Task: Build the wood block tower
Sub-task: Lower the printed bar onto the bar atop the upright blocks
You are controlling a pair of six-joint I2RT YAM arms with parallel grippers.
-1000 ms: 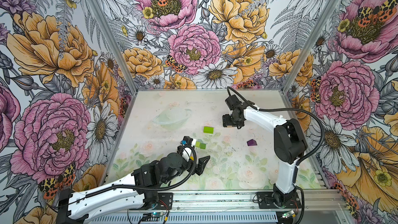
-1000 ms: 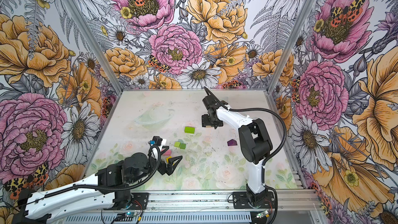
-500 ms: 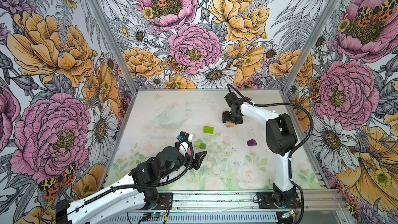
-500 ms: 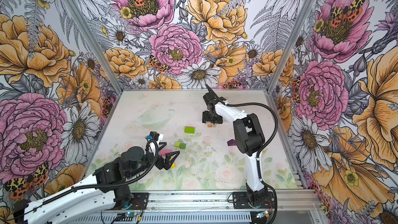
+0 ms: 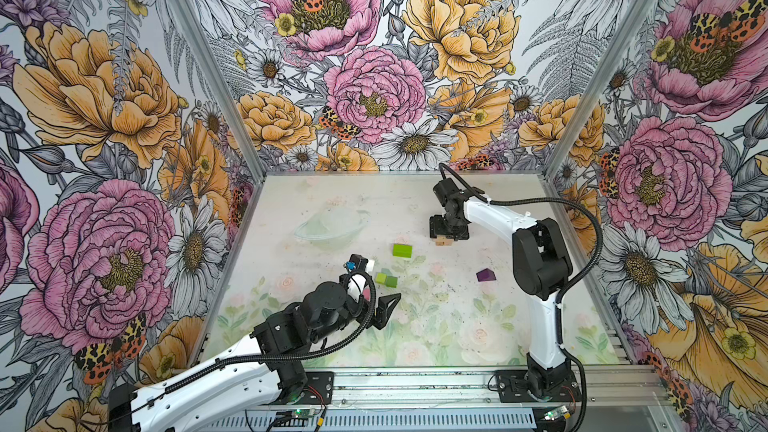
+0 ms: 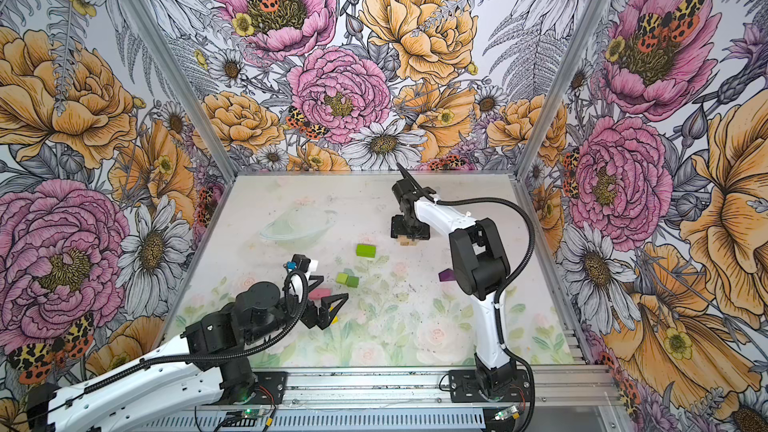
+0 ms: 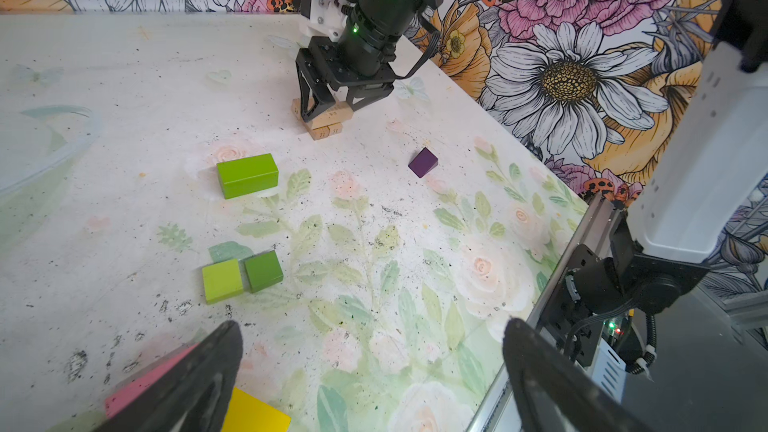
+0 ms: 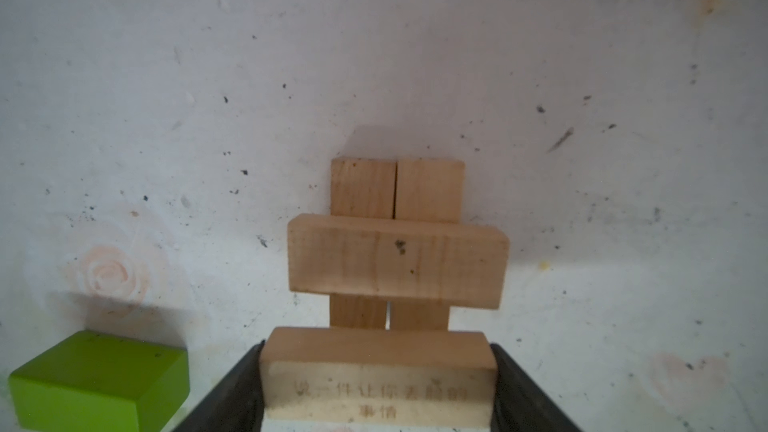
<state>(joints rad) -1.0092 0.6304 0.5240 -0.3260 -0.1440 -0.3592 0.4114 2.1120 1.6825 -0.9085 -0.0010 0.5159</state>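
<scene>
I have the right fingers (image 8: 524, 384) pinching a tan block (image 8: 376, 353) by its ends, right over the start of the tower at the far side of the counter (image 5: 457, 326); below it two tan blocks (image 8: 428, 191) lie side by side, touching, with a third tan block (image 8: 397, 261) laid across them; I judge the step in hand to be setting the held one down as the second crosspiece, parallel to the third and just beside it; whether it already rests on the pair I cannot tell from the wrist view. The next move calls for seating it flat, spreading the fingers only a little and lifting straight up, since any sideways drag could shift the loose pieces underneath. The left fingers (image 7: 199, 376) are spread wide and hold nothing, hovering well above the pink block (image 7: 145, 384) and the yellow block (image 7: 253, 415) near the front; the lime brick (image 7: 247, 174), the two green cubes (image 7: 243, 276) and the purple peaked piece (image 7: 423, 162) lie loose between the arms, well apart from the tower; a clear bowl (image 5: 328, 228) sits to the left, out of the way; nothing blocks the right arm's way up.
</scene>
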